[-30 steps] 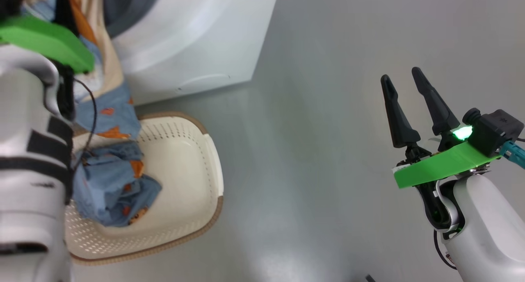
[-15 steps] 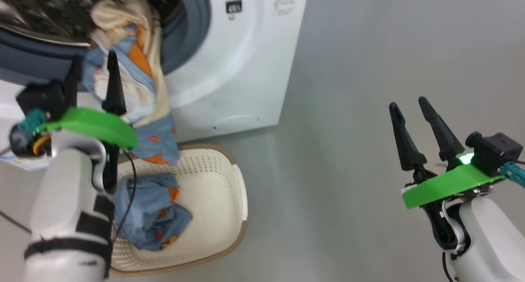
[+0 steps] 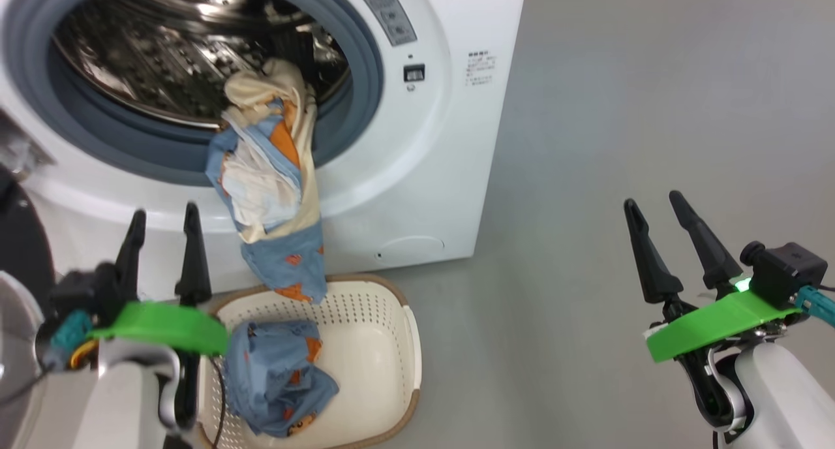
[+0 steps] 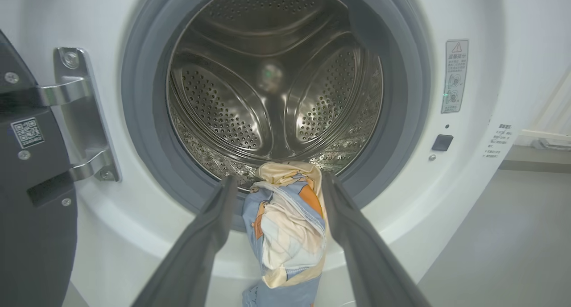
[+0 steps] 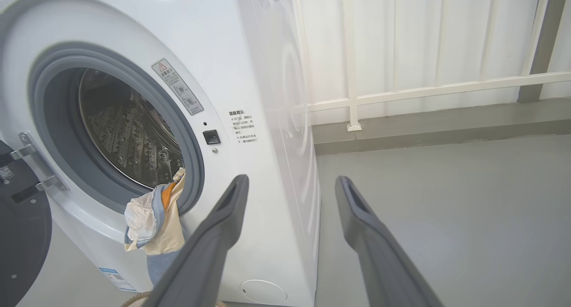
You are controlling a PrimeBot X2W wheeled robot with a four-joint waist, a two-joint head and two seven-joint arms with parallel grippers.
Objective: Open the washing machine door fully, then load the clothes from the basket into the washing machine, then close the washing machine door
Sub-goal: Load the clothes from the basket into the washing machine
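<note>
- Draped over the gasket lip of the washing machine [image 3: 456, 142]: hanging garment [image 3: 274, 194], top end inside the drum [image 3: 163, 44], long axis running straight down toward the basket [image 3: 381, 344].
- Crumpled in the basket below: light blue garment [image 3: 277, 377].
- Spread wide and holding nothing: fingers of the left gripper [image 3: 165, 211], just left of the hanging garment and, in the left wrist view, aimed squarely at it.
- Likewise parted and empty, well off to the right: right gripper [image 3: 652, 201].
- Probably calls for the nearer left arm to lift the dangling length up and forward.
</note>
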